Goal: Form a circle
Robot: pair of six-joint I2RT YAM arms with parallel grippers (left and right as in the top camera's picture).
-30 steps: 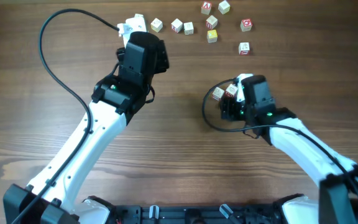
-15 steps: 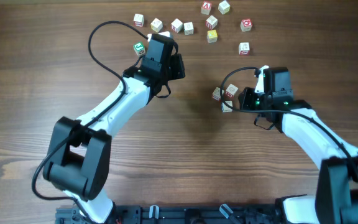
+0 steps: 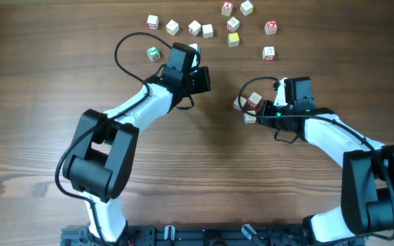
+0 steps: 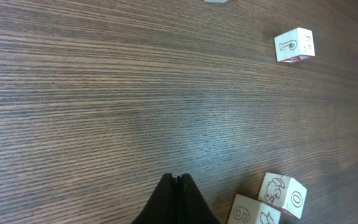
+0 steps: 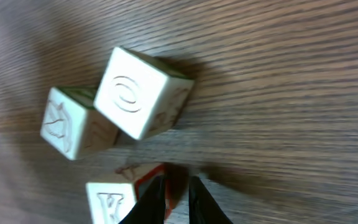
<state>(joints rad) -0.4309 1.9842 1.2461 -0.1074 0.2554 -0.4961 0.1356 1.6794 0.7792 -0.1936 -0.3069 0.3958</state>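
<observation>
Circle: we see three little white cubes with red print (image 3: 254, 100) (image 5: 138, 93) grouped right of the bench's middle.
Its make-up: in the right wrist view two cubes touch side by side. The third, red along one edge (image 5: 114, 202), lies just beside them; we cannot tell whether it touches.
Right gripper: the right gripper (image 5: 174, 186) (image 3: 264, 113) is low at the circle's right side. Its jaws are narrow, with a slim gap and nothing between them. One fingertip (image 5: 154, 196) is right against the red-edged cube, though we cannot say it presses on it.
Left gripper: the left gripper (image 4: 176, 182) has its jaws fully together and holds nothing. It hangs over bare wood to the circle's left, apart from it.
Left wrist view: two touching cubes (image 4: 272, 200) sit at the lower right of this view, near the closed tips, and a lone cube (image 4: 294, 45) lies well apart.
Loose cubes: we count a scatter of white cubes (image 3: 207, 31) along the far edge, one yellow (image 3: 233, 39) and one green-printed (image 3: 153, 52) among them.
Bench: we see dark wood grain (image 3: 183, 171).
</observation>
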